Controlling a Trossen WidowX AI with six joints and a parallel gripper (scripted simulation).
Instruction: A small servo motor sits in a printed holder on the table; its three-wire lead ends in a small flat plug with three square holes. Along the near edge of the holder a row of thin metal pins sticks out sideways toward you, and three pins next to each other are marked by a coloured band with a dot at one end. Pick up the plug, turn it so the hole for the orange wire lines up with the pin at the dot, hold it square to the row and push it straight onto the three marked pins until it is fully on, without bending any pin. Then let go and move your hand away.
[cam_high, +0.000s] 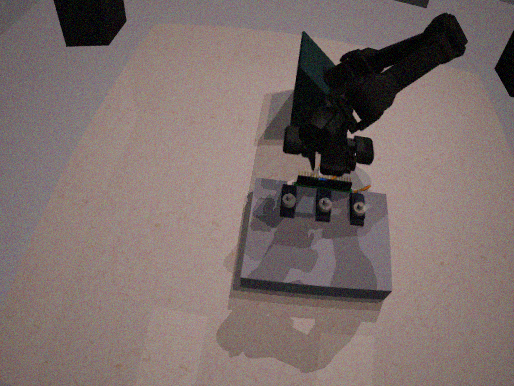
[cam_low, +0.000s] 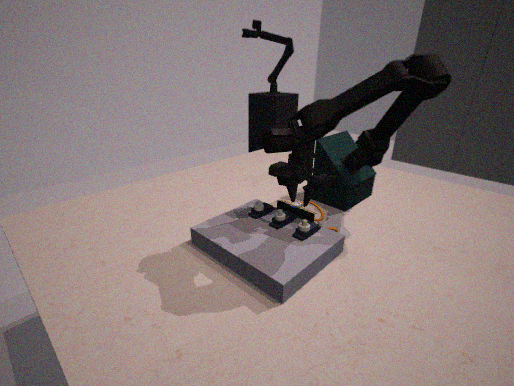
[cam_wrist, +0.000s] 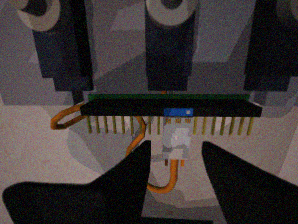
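The white plug sits in line with the three pins under the blue band, whose pale dot is at the right end. It covers most of their length; short bits of pin show between plug and black header. It looks square to the row. At its tail the rightmost wire stub looks orange, the leftmost dark; the orange lead curls left. My gripper is open, with one finger on each side of the plug and a gap to both. The neighbouring pins look straight.
The grey holder block carries three dark mounts with pale round hubs, just beyond the header. An orange wire loop lies by the header's left end in the wrist view. A dark green wedge-shaped block stands behind the gripper.
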